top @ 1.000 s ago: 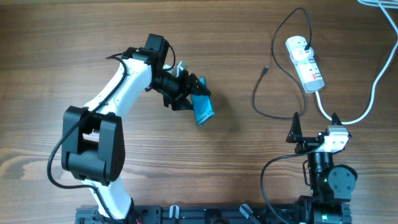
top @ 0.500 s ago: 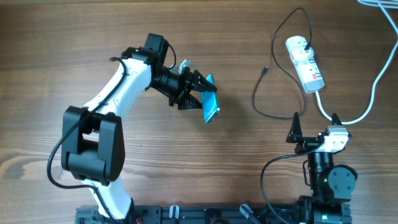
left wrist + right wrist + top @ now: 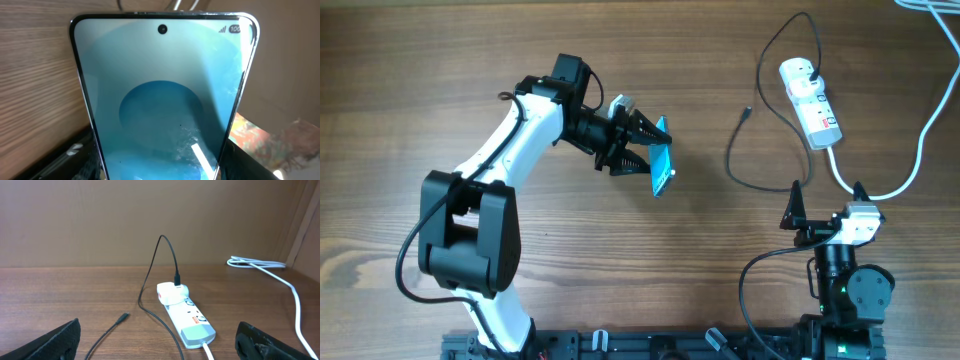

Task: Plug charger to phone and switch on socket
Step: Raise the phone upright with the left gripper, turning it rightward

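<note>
While the left gripper is clamping the tilted phone mid-table, the right gripper is gaping near the socket. Left wrist: screen is filling the frame. Right wrist: charger tip is lying beside the socket.

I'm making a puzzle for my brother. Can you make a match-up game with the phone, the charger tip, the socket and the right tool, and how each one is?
Things:
1. phone
2. charger tip
3. socket
4. right tool

How it is:
A. open, holding nothing
B. lying loose, plugged into nothing
C. held in the left tool
D. has a white adapter sitting on it

Pairs: 1-C, 2-B, 3-D, 4-A
</note>
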